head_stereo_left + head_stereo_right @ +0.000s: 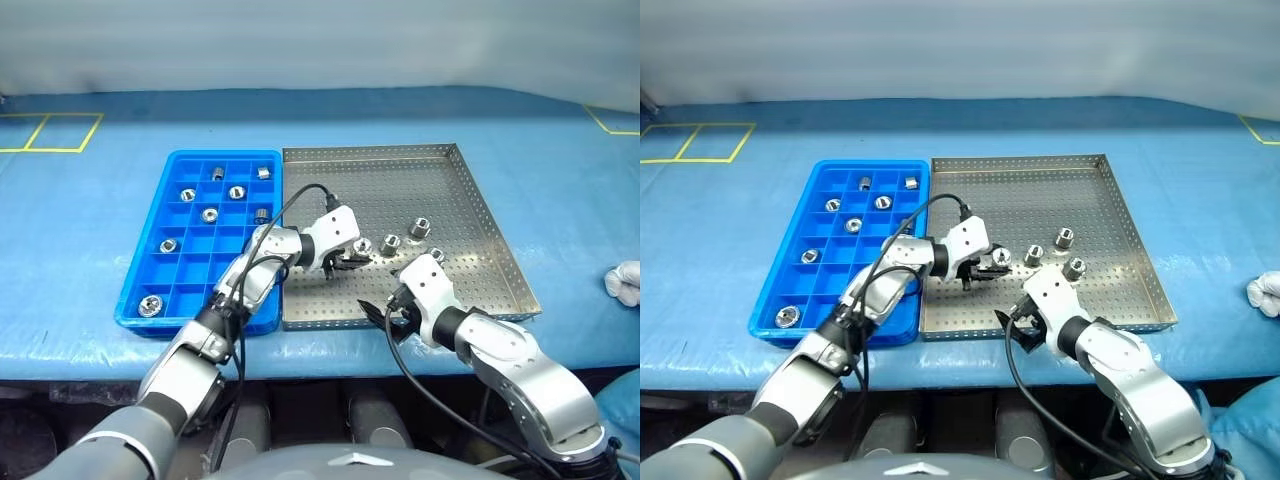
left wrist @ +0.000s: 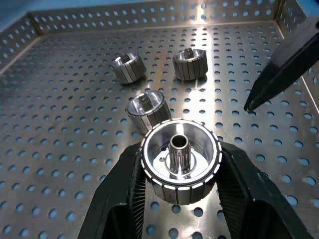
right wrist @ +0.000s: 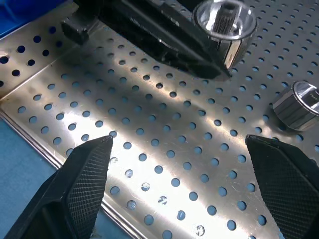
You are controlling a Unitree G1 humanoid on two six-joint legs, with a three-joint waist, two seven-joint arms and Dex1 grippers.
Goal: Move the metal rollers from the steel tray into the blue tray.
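left hand: you had it clamped on a roller, over the steel tray.
right hand: you held its fingers wide apart, holding nothing.
loose rollers: three on the steel tray.
blue tray: several rollers in its compartments.

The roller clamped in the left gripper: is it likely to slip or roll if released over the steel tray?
The roller looks like polished metal, so probably slick and dense, though its ribbed side should help the left gripper hold. Being round, it would likely roll across the steel tray if it landed on its side.
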